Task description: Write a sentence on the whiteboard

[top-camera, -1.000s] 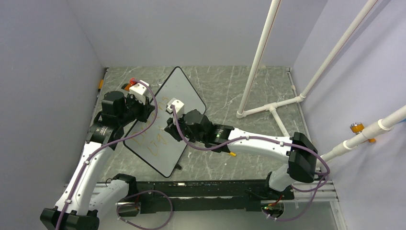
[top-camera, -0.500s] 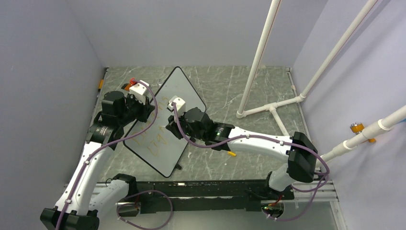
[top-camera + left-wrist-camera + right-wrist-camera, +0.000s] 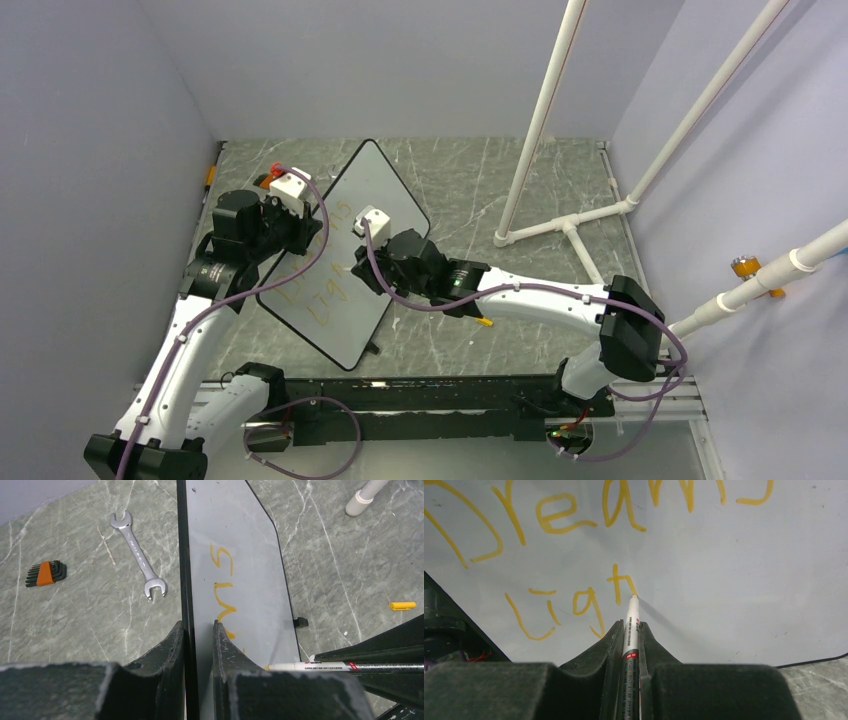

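The whiteboard stands tilted on its edge on the table. My left gripper is shut on its black-rimmed edge, one finger on each face. The sentence is in orange-yellow: "Dreams" on top, and "Ligh" with a stroke just begun below it. My right gripper is shut on a white marker, whose tip touches the board at the end of the last stroke. From the left wrist view the marker reaches the board from the right.
A steel wrench and a set of hex keys lie behind the board on the left. An orange marker cap lies under the right arm. A white pipe frame rises at the back right.
My right gripper has shifted slightly to the right along the second line with the marker, adding to the last letter. The left arm and the board have not moved.
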